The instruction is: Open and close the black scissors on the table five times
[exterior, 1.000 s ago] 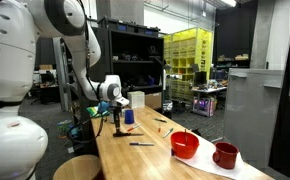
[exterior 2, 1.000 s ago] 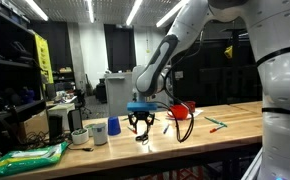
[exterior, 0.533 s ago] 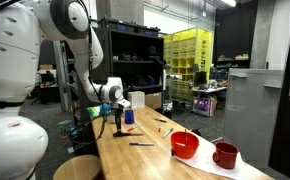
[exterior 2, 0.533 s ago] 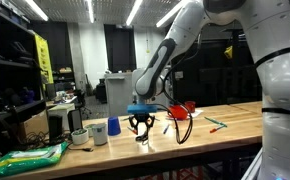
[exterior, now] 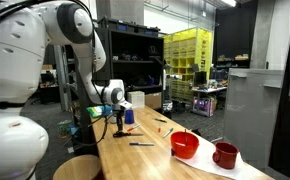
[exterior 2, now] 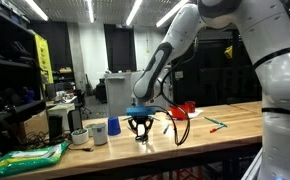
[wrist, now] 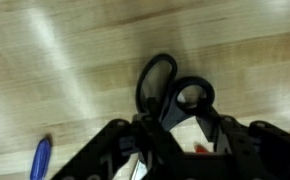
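Exterior view: the gripper (exterior: 120,127) hangs low over the far left part of the table (exterior: 165,160), with a blue cup (exterior: 129,116) just behind it. A red bowl (exterior: 185,145) and a red mug (exterior: 225,155) stand near each other closer to the camera; the bowl's inside shows.

From the opposite exterior view, the gripper (exterior 2: 140,133) stands just beside the blue cup (exterior 2: 113,127) and a white cup (exterior 2: 98,133); what they hold cannot be seen.

Wrist view: the scissors (wrist: 168,105) sit between the dark fingers of the gripper (wrist: 180,138), handle loops over bare table (wrist: 45,60). Blur hides whether the fingers clamp them.
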Motion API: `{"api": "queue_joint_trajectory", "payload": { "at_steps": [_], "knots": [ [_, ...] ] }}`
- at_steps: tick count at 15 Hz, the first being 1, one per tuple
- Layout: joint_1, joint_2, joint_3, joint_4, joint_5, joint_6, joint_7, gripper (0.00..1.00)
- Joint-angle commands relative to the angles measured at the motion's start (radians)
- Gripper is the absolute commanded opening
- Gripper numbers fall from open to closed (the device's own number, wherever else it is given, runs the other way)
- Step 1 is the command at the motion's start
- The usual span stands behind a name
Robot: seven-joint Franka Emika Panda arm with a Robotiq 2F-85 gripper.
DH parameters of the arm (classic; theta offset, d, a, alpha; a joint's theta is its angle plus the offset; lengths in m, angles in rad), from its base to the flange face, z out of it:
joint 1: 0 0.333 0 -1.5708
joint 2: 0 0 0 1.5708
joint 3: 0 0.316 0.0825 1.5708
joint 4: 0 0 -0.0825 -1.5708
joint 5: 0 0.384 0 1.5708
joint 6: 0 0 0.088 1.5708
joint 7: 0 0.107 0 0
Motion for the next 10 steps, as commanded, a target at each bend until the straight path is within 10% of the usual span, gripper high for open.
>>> {"api": "queue_joint_trajectory", "payload": {
  "at_steps": [1,10],
  "knots": [
    [0.033,0.031,-0.019,0.043,0.003,-0.019,-0.015,0.44],
    [0.037,0.069,-0.023,0.073,0.020,-0.018,-0.037,0.35]
  ]
}}
